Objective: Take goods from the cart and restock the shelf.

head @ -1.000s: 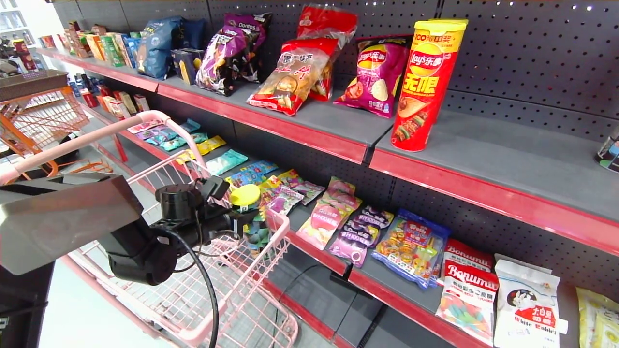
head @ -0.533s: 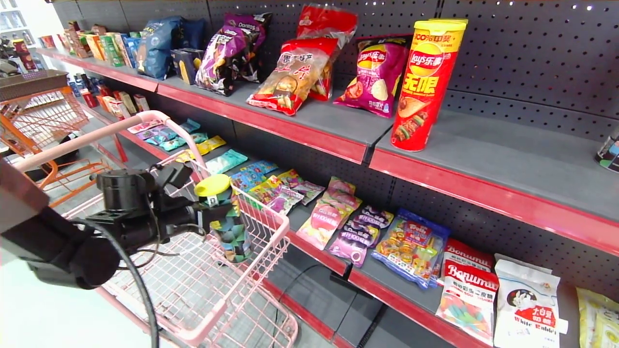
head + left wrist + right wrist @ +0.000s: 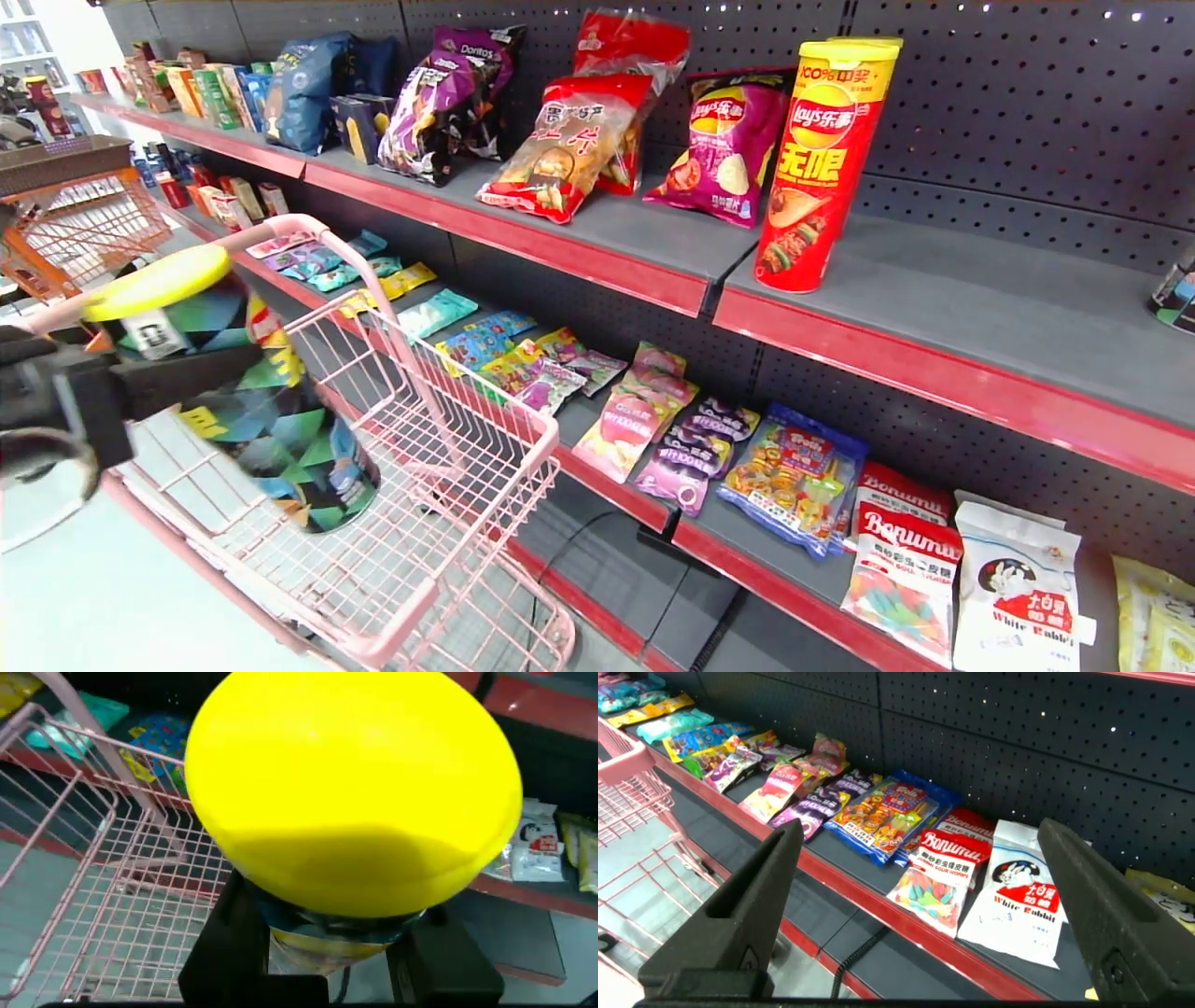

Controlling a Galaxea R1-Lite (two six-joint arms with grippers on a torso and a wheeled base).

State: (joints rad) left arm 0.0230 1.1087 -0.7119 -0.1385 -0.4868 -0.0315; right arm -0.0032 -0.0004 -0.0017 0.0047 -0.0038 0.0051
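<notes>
My left gripper (image 3: 210,373) is shut on a tall canister (image 3: 289,439) with a yellow lid (image 3: 159,280) and a blue-green-black geometric print. It holds the canister tilted above the pink cart (image 3: 467,448) at the left. In the left wrist view the yellow lid (image 3: 355,793) looms large, with the left gripper (image 3: 336,966) clamped on the canister body just under it. The right gripper (image 3: 920,924) is open with nothing between its fingers (image 3: 738,924), and it faces the lower shelf (image 3: 878,905) of candy bags.
The upper shelf (image 3: 980,299) carries snack bags and a tall red chip canister (image 3: 822,159), with bare grey board to that canister's right. Candy bags (image 3: 794,476) line the lower shelf. An orange cart (image 3: 75,224) stands at far left.
The left gripper has risen out of the pink cart with the canister and swung left, closer to the head camera. The shelf goods have not moved.
</notes>
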